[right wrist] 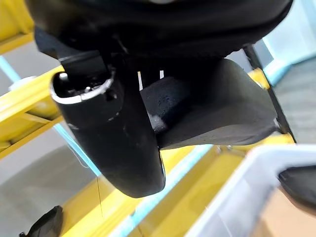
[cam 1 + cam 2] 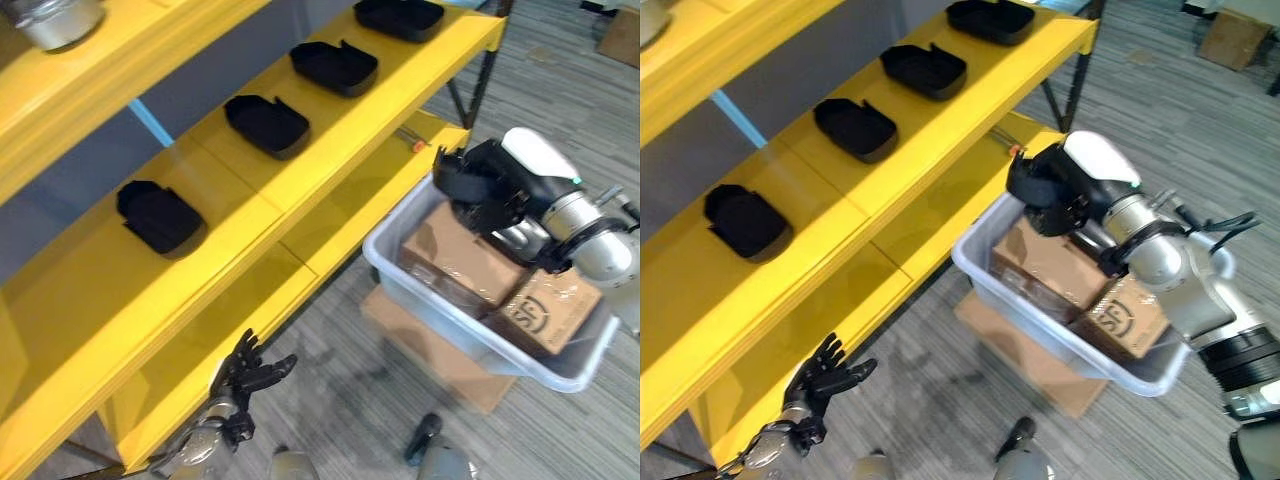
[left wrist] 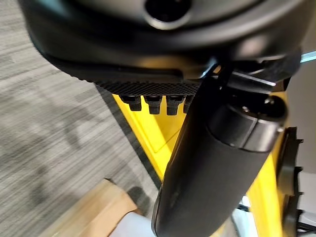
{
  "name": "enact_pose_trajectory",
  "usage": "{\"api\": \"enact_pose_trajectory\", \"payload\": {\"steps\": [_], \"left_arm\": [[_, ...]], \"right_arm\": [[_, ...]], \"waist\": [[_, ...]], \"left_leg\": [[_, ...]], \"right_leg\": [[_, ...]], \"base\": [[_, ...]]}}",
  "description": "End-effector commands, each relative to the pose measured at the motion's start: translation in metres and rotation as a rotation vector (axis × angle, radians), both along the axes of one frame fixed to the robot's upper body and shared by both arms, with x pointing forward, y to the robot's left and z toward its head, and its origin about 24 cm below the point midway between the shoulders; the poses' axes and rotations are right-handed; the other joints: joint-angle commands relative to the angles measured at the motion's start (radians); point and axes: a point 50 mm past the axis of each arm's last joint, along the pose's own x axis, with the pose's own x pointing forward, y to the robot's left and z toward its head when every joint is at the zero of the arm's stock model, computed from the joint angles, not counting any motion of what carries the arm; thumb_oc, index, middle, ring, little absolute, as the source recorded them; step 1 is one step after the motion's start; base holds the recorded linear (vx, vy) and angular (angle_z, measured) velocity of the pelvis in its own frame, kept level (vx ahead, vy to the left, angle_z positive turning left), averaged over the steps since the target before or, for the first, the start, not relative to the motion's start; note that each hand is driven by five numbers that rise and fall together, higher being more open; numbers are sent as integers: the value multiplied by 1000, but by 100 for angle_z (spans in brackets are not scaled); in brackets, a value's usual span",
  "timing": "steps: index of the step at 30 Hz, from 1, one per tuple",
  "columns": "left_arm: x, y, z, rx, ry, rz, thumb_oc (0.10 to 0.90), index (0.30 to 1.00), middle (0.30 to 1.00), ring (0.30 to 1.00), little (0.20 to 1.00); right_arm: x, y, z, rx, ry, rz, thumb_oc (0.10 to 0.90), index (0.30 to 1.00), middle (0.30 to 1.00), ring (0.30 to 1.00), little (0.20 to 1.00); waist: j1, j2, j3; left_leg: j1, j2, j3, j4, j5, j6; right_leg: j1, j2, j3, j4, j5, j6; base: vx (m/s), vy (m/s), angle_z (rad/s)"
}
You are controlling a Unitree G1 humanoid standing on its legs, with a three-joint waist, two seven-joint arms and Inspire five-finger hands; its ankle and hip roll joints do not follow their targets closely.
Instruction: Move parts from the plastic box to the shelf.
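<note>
Here, carrying a black part, clamped between curled fingers and thumb of the right hand above the plastic box, towards a free spot on the yellow shelf, best kept level; left hand idling, fingers spread.
</note>
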Motion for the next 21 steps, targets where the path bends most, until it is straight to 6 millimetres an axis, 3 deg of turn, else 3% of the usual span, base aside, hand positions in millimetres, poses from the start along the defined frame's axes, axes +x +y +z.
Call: {"api": "enact_pose_trajectory", "payload": {"steps": [1,3,8,12,21], "left_arm": [[11,5,31,42,-162,-65,900,1000,1000,1000,1000],[9,7,31,46,-159,-60,900,1000,1000,1000,1000],[9,15,35,121,-159,-87,900,1000,1000,1000,1000],[9,18,37,151,-163,-86,900,1000,1000,1000,1000],[5,20,34,135,-155,-54,900,1000,1000,1000,1000]], "right_arm": [[-13,4,58,76,-313,30,400,300,300,300,300],[-13,2,54,87,-302,22,400,300,300,300,300],[-14,-6,35,144,-259,-2,400,300,300,300,300],[-12,-3,26,157,-228,8,400,300,300,300,300],[-9,-2,22,128,-200,0,400,300,300,300,300]], "waist": [[2,-30,-110],[7,-32,-112],[34,-72,-103],[61,-103,-113],[99,-165,-136]], "left_leg": [[19,59,105,17,-234,-56],[20,51,100,20,-255,-50],[12,1,105,24,-356,-27],[11,-44,83,-14,-361,-15],[2,-85,52,46,-432,4]], "right_leg": [[117,-21,-21,-178,85,85],[120,-29,-18,-173,93,93],[178,-113,-50,-211,183,159],[218,-138,-73,-265,242,194],[279,-178,-119,-297,291,221]], "base": [[44,210,124],[41,190,107],[-10,179,34],[-21,130,17],[-1,75,20]]}}
